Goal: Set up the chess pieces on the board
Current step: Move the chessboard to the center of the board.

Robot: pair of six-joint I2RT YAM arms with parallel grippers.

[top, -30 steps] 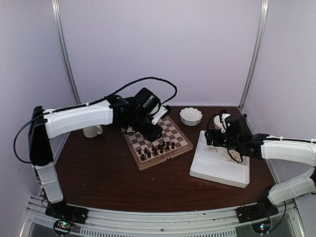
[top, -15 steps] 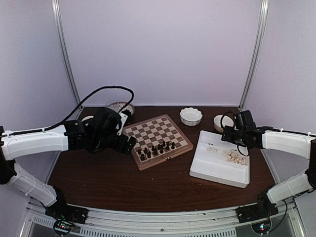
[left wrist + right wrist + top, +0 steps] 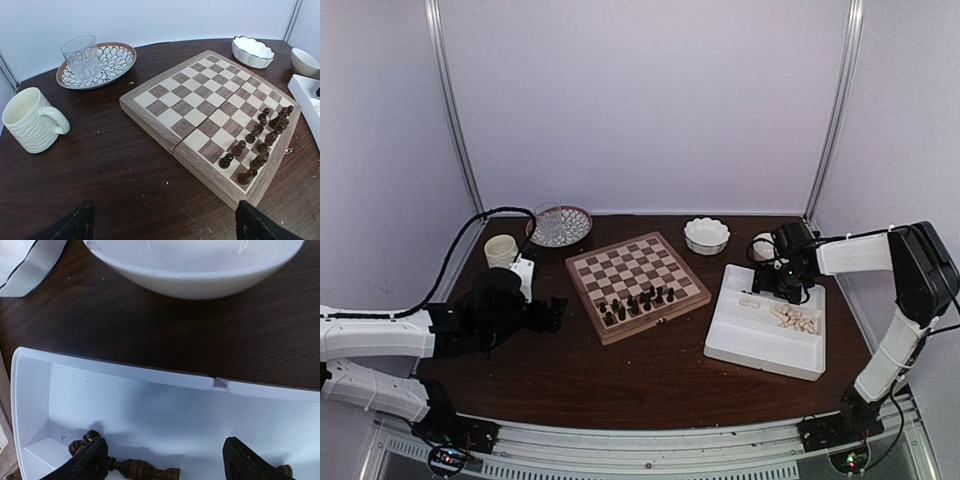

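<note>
Chess pieces (image 3: 638, 300): dark ones stand in two rows along the board's (image 3: 625, 262) 5 o'clock edge.
Pale pieces (image 3: 796, 319) lie in the white tray (image 3: 755, 348) at the board's 3 o'clock. Left gripper (image 3: 556, 308), at the board's 9 o'clock, is spread wide and empty. Right gripper (image 3: 165, 460) hangs released over the tray's 12 o'clock end, dark pieces (image 3: 137, 470) lying beside one finger.

- Bare table (image 3: 620, 380) runs across the lower middle of the overhead frame, below the board (image 3: 630, 265).
- Dark pieces (image 3: 638, 300) crowd the board's lower edge; its upper squares lie open.
- Mug (image 3: 501, 249) and plate (image 3: 560, 225) block the upper left.
</note>
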